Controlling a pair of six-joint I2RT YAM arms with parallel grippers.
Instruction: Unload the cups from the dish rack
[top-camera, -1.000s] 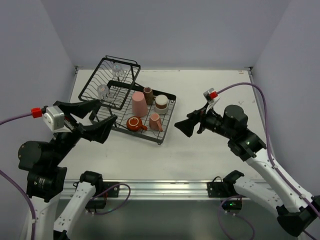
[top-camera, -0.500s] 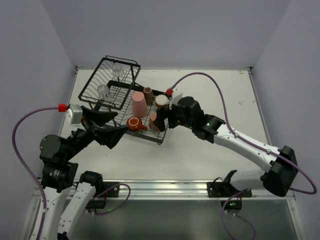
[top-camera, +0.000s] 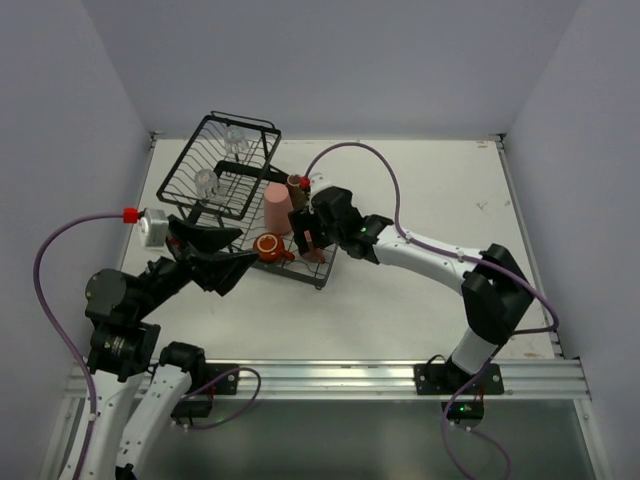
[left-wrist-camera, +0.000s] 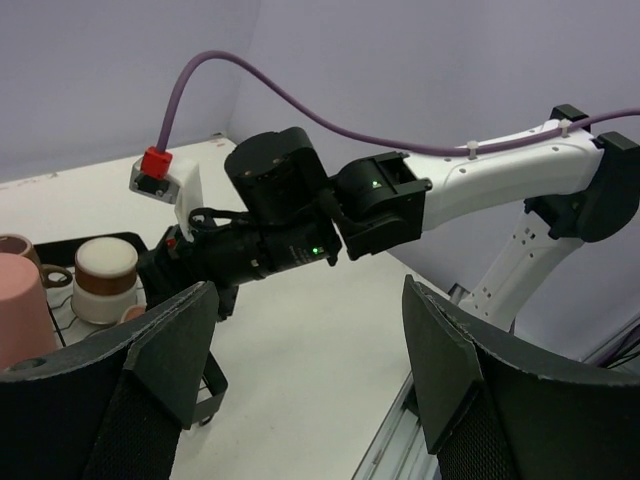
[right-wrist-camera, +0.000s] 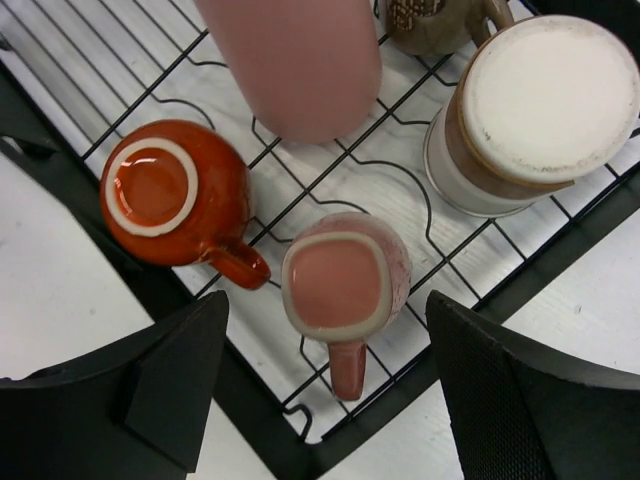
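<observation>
The black wire dish rack (top-camera: 284, 274) sits left of the table's middle. On its flat tray stand a salmon-pink tumbler (top-camera: 277, 207), an upside-down orange-red mug (top-camera: 268, 247) and a small brown cup (top-camera: 296, 184). Two clear glasses (top-camera: 236, 140) (top-camera: 205, 182) are in the tilted basket. My right gripper (right-wrist-camera: 328, 297) is open, straddling the upside-down pink mug (right-wrist-camera: 345, 280) from above without touching it. The cream-and-brown cup (right-wrist-camera: 535, 110) is beside it. My left gripper (top-camera: 235, 262) is open and empty by the rack's near left edge.
The right arm (top-camera: 430, 250) stretches across the table to the rack. The left wrist view shows that arm's wrist (left-wrist-camera: 290, 220) over the rack's corner (left-wrist-camera: 215, 385), with bare white tabletop (left-wrist-camera: 310, 330) below. Grey walls enclose the table on three sides.
My right arm has swung left from the table's middle over the rack and now hovers above the pink mug. My left gripper moved right toward the rack's near edge.
</observation>
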